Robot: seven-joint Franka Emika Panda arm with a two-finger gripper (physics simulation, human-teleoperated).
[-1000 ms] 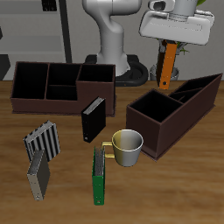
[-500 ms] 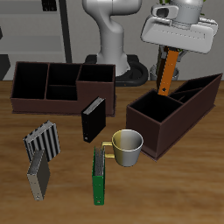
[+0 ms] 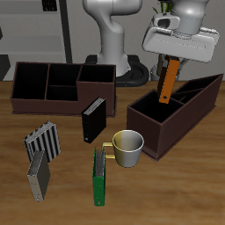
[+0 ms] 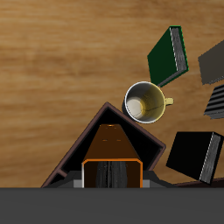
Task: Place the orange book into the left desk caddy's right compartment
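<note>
The gripper (image 3: 172,60) is clamped on the orange book (image 3: 169,80), holding it slightly tilted in the air above the left desk caddy (image 3: 176,112); the book's lower end hangs over the caddy, near its divider; a yellow mug (image 3: 128,148) stands just in front of the right compartment (image 3: 156,109).

Mug (image 3: 128,148) stands just beside left desk caddy (image 3: 176,112).

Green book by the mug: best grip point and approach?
The green book stands on a long edge beside the yellow mug. Probably come from above and pinch across its thin upper edge, at the end nearer the table's front edge, away from the mug.
</note>
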